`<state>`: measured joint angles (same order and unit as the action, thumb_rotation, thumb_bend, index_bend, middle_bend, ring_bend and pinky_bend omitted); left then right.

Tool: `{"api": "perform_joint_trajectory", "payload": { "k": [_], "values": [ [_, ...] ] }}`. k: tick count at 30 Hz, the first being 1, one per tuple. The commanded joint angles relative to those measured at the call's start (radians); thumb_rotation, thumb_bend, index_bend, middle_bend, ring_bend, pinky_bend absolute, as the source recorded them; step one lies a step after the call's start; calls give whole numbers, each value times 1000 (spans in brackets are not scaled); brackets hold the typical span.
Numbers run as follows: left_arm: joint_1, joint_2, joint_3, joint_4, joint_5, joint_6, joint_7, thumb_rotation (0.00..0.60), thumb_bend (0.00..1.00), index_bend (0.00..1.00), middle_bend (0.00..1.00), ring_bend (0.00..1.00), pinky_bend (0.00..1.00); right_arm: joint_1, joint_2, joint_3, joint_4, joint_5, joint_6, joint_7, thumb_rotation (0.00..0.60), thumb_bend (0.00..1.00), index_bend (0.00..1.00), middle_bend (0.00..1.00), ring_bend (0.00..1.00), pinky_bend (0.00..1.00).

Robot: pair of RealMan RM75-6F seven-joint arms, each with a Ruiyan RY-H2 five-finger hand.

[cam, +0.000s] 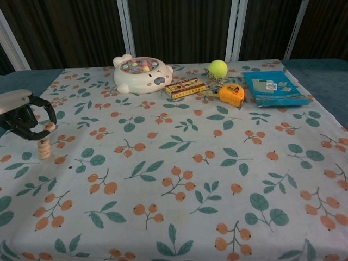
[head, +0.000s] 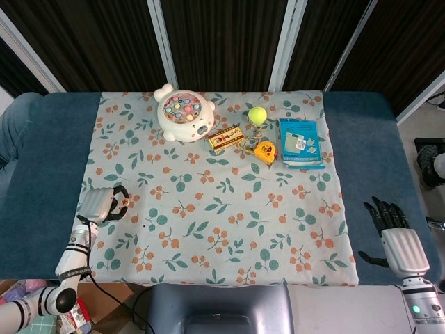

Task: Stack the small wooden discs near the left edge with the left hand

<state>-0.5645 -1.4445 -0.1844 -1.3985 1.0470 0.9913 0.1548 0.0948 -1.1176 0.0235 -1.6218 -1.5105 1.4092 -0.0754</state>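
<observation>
A short stack of small wooden discs [cam: 43, 148] stands on the floral cloth [cam: 179, 157] near its left edge. My left hand [cam: 20, 115] hovers just above and behind the stack, pinching one more wooden disc [cam: 49, 127] between its curled fingertips a little over the stack's top. In the head view the left hand [head: 99, 205] sits at the cloth's left border and covers most of the stack. My right hand [head: 400, 240] hangs off the cloth's right side near the table's front, fingers spread and holding nothing; the chest view does not show it.
Along the far side lie a white animal-shaped peg toy [head: 182, 113], a yellow-red box [head: 226, 138], a tennis ball [head: 257, 115], a yellow tape measure [head: 265, 150] and a blue booklet [head: 301, 142]. Blue table surface [head: 42, 174] borders the cloth.
</observation>
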Motion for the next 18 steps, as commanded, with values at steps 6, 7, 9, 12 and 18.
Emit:
{"api": "perform_joint_trajectory", "payload": {
  "k": [6,7,9,12,18],
  "values": [
    [18,1,20,20,25,3,-31,600,382,495,1000,1000,1000,0,-1,-3,-1,-3,-1,-3,600,149,0,0,0,0],
    [20,1,21,21,27,2,-34,600,383,494,1000,1000,1000,0,-2,-3,-2,-3,0,-3,600,149,0,0,0,0],
    [22,1,24,26,30,1,-39,600,383,494,1000,1000,1000,-1,-2,-3,-2,-3,2,-3,600,149,0,0,0,0],
    [24,-2,24,35,30,-3,-45,600,382,492,1000,1000,1000,0,-2,-4,-2,-2,-1,-5,600,149,0,0,0,0],
    [26,-6,26,52,34,-8,-53,600,382,487,1000,1000,1000,0,-3,-3,-3,1,-1,-6,600,149,0,0,0,0]
  ]
}}
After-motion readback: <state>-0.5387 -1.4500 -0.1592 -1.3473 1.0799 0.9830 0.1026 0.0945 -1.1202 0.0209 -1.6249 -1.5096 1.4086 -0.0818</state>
